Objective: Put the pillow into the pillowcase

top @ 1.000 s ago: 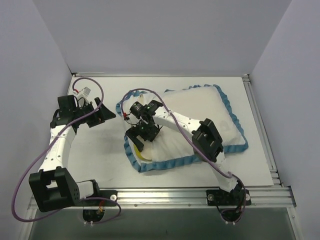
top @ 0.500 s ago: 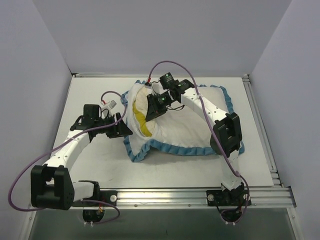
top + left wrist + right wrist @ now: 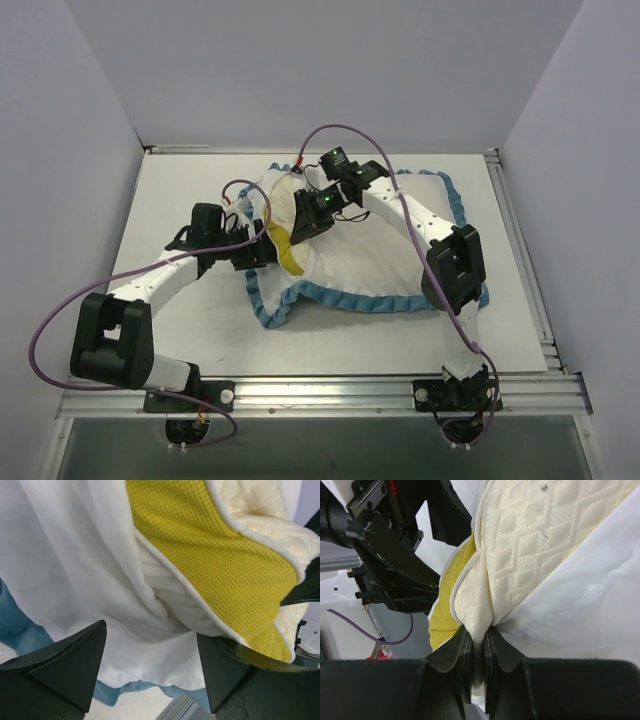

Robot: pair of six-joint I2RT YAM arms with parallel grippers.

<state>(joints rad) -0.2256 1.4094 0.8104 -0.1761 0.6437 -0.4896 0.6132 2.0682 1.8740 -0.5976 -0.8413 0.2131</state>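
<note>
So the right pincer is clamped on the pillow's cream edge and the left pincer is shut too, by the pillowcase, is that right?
Not quite. The left pincer is open, fingers spread before the pillowcase, as the left wrist view shows. The right pincer is indeed clamped on the cream edge of the pillow.

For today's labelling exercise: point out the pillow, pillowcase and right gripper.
pillow (image 3: 530,545), right wrist view, on its cream quilted face.
pillowcase (image 3: 75,555), left wrist view, on its white inner fabric.
right gripper (image 3: 478,639), right wrist view, midway between its fingertips.
</note>
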